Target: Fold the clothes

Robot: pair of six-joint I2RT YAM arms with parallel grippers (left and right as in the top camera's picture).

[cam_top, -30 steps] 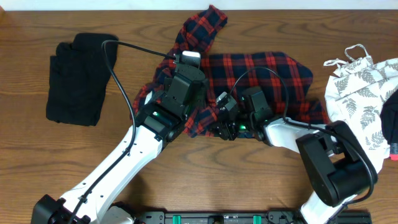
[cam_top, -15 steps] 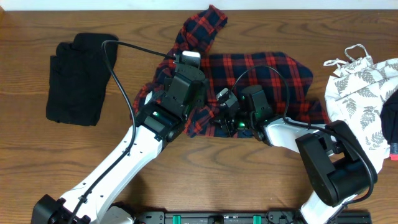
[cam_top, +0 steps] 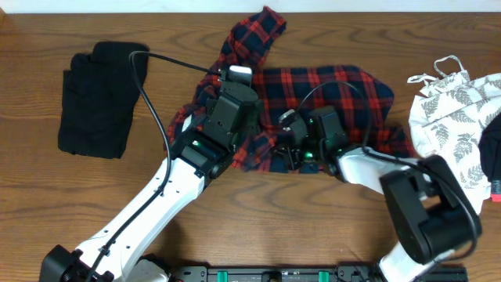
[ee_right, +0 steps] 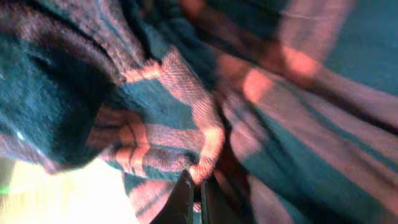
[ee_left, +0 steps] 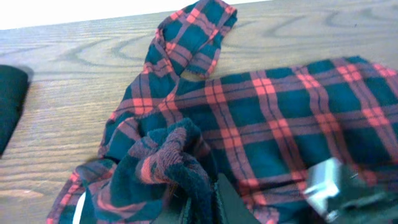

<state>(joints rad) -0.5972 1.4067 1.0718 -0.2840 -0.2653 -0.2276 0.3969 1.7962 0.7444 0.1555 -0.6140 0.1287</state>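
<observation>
Nearest, at 6 o'clock on the brown wood-grain table (cam_top: 274, 211): two white-and-black arms, stretched from the near edge in toward the centre. Just past them, the right gripper (ee_right: 194, 193), clenched tight on a folded edge of the red-and-navy plaid long-sleeved shirt (cam_top: 344, 94), with cloth puckered around its tips in the right wrist view. Beside it toward 9 o'clock, the left gripper (ee_left: 208, 202), high over the shirt's near-left part and right against a raised, crumpled bunch of plaid (ee_left: 168, 162). Only a sliver of dark finger in the left wrist view, so cannot tell whether clamped on that bunch or let go. Only the right gripper down at the shirt's near hem.

Beyond the grippers, the shirt's body, spread fairly flat from the centre toward 2 o'clock, wrinkled along its near edge. Farther still, at 12 o'clock, one plaid sleeve (cam_top: 254, 35), twisted and running up to the table's far edge.

Off at 9 to 10 o'clock, well apart from the shirt, a black garment (cam_top: 98, 102), folded into a rough rectangle. At 3 o'clock, a white leaf-print garment (cam_top: 458, 102) with thin straps, bunched at the right edge, just beside the shirt's right side.
</observation>
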